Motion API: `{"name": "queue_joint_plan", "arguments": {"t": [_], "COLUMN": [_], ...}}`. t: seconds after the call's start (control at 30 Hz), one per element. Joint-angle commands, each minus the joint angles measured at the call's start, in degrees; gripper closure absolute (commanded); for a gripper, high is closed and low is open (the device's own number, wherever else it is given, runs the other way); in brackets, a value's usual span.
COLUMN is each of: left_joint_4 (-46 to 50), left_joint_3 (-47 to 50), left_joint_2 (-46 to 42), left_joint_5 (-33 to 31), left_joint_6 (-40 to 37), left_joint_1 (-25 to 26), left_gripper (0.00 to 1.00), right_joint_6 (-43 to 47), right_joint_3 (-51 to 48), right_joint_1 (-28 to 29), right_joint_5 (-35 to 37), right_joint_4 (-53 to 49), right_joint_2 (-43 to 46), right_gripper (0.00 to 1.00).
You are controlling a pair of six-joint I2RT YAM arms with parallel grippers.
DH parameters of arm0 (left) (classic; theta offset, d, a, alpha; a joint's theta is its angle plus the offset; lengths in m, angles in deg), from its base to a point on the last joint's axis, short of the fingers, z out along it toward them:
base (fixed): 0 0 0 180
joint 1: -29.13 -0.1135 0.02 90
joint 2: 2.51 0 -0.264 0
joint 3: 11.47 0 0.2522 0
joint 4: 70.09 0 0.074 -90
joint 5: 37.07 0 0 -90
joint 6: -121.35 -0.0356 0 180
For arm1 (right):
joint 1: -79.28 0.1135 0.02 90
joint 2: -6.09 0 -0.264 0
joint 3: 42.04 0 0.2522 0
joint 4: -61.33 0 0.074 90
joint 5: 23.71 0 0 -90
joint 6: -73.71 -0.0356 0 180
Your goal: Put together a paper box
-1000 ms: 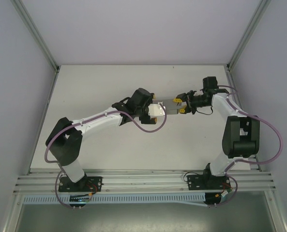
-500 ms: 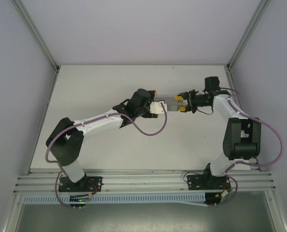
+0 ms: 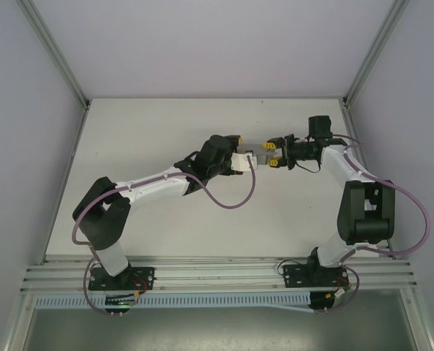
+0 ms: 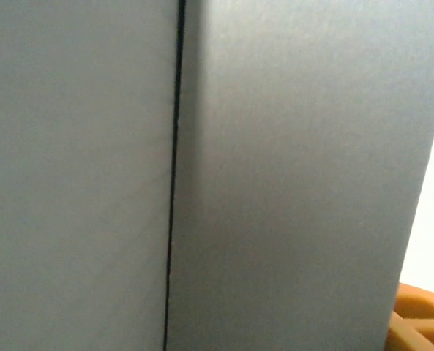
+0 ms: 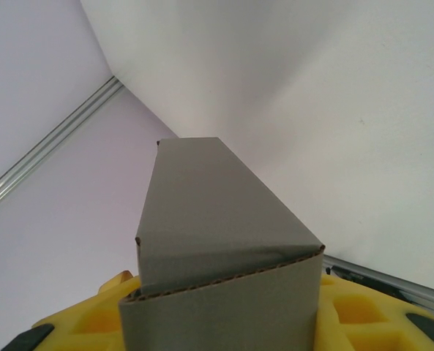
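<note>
The paper box [image 3: 257,156] is a small grey card box held above the table between the two arms. My right gripper [image 3: 271,154] comes at it from the right. In the right wrist view the yellow fingers [image 5: 352,311] are shut on the near end of the paper box [image 5: 209,212], whose folded flap edge shows corrugation. My left gripper [image 3: 244,158] is at the box's left end. In the left wrist view grey card of the paper box [image 4: 275,175], with a dark vertical seam, hides the jaws. An orange fingertip [image 4: 421,318] peeks out at the bottom right.
The white table [image 3: 165,124] is closed in by pale walls with aluminium rails [image 3: 55,55] in the back corners. A slotted rail [image 3: 217,274] runs along the near edge, where both arm bases are bolted.
My left gripper has swung up and to the right, onto the box's left end. My right gripper has shifted the box slightly up and away, still gripping it.
</note>
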Motion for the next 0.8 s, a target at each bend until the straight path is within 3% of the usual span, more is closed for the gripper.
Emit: {"name": "queue_joint_plan", "arguments": {"t": [0.0,0.1,0.23,0.3,0.37,0.43,0.47,0.53,0.63,0.67,0.77], "left_joint_4": [-3.80,-3.16,-1.01,0.75,2.34,5.05,6.38,9.18,12.28,14.63,22.71], "left_joint_3": [0.07,0.77,1.27,1.41,1.49,1.10,0.97,0.82,1.58,1.54,0.63], "left_joint_2": [0.57,-0.48,-1.92,-1.99,-3.86,-4.38,-4.46,-4.53,-5.17,-5.32,-5.63], "left_joint_5": [-3.23,-3.68,-2.91,-1.95,-0.86,0.01,0.11,-0.48,-0.10,0.49,3.19], "left_joint_6": [-2.28,-3.07,-2.67,-2.43,-1.85,-1.14,-0.57,0.84,2.59,2.94,4.40], "left_joint_1": [0.42,0.39,0.35,0.38,0.45,0.33,0.33,0.33,0.33,0.38,-0.08], "left_gripper": [0.37,0.45,0.49,0.49,0.53,0.54,0.56,0.57,0.62,0.62,0.61], "right_joint_6": [4.73,6.12,8.05,8.94,9.40,9.23,9.15,9.03,9.38,11.11,24.05], "right_joint_3": [2.04,2.57,3.79,4.27,4.61,4.33,4.02,3.08,0.44,-0.39,-0.87], "right_joint_1": [1.55,1.52,1.55,1.48,1.06,0.63,0.33,-0.42,-2.32,-2.89,-3.37], "right_joint_5": [-6.85,-6.45,-4.35,-2.28,0.50,3.31,4.42,7.30,12.94,15.06,26.51], "right_joint_4": [-5.68,-6.99,-9.02,-9.02,-9.20,-7.67,-6.63,-4.93,-0.68,1.70,4.33], "right_joint_2": [1.24,0.82,0.92,1.47,2.13,3.27,3.77,5.15,8.97,10.73,17.35], "right_gripper": [0.76,0.74,0.70,0.57,0.53,0.40,0.38,0.22,0.14,0.03,0.01]}}
